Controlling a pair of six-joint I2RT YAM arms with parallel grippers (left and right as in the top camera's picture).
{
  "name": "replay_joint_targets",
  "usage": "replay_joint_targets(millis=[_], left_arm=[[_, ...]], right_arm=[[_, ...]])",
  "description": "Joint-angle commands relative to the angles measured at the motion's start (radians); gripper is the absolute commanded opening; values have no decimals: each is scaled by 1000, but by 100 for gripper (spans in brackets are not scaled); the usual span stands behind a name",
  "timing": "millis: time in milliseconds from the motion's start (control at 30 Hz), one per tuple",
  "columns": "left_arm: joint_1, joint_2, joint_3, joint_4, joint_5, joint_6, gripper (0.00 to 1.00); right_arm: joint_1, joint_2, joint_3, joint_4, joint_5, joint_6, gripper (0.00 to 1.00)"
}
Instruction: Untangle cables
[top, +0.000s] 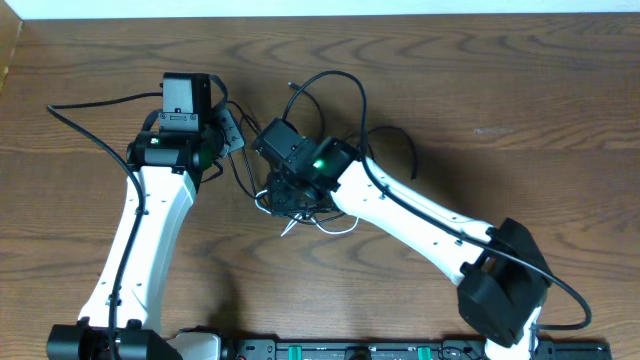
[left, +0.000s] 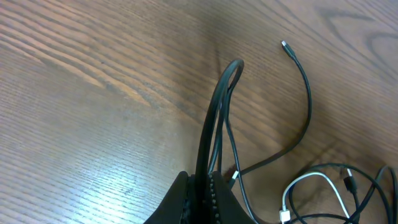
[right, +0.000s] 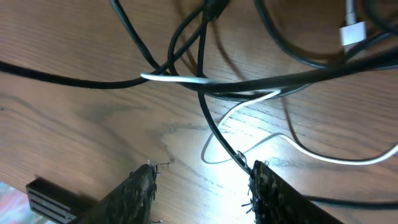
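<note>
Overhead: the cables (top: 310, 215) are being heaped on the table (top: 480, 70) between two arms (top: 150, 220). Left wrist: one black loop (left: 214, 106) is being pinched by the closed left gripper (left: 200, 180). Right wrist: the right gripper (right: 203, 167) is being held open over one white cable (right: 348, 162).

The surface (top: 500, 80) is mid-brown wood with darker wavy grain lines and pale patches of glare. The black cables (top: 340, 85) are plain black throughout, and one ends in a silver-tipped plug (left: 284, 44). The white cable (right: 311, 155) is plain white, as is its white plug (right: 353, 32). The left arm (top: 150, 230) and right arm (top: 410, 215) have white links and black joints. Each carries a lit green lamp: left lamp (top: 155, 141), right lamp (top: 318, 165). The left end effector (left: 200, 183) is black. The right end effector (right: 204, 168) has black fingers (right: 140, 193) with a rough, speckled texture.
</note>
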Motion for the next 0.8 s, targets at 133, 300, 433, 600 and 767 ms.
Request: replay_joint_targets(millis=[133,300,433,600,767], left_arm=[[5,5,7,-3,-10,-9,8],[5,5,7,-4,-10,-9,7],[5,5,7,-4,-10,-9,8],[5,5,7,-10,-10,-9,7],[5,5,7,-18,-10,-8,8]], right_arm=[[62,-19,6,-60,11,-5,45],[103,-10,-23,-59,55,62,39],[119,12,-51,-36,67,111,37],[119,31,-92,-10,91,149,34],[119,38,-99,3,160,164,35]])
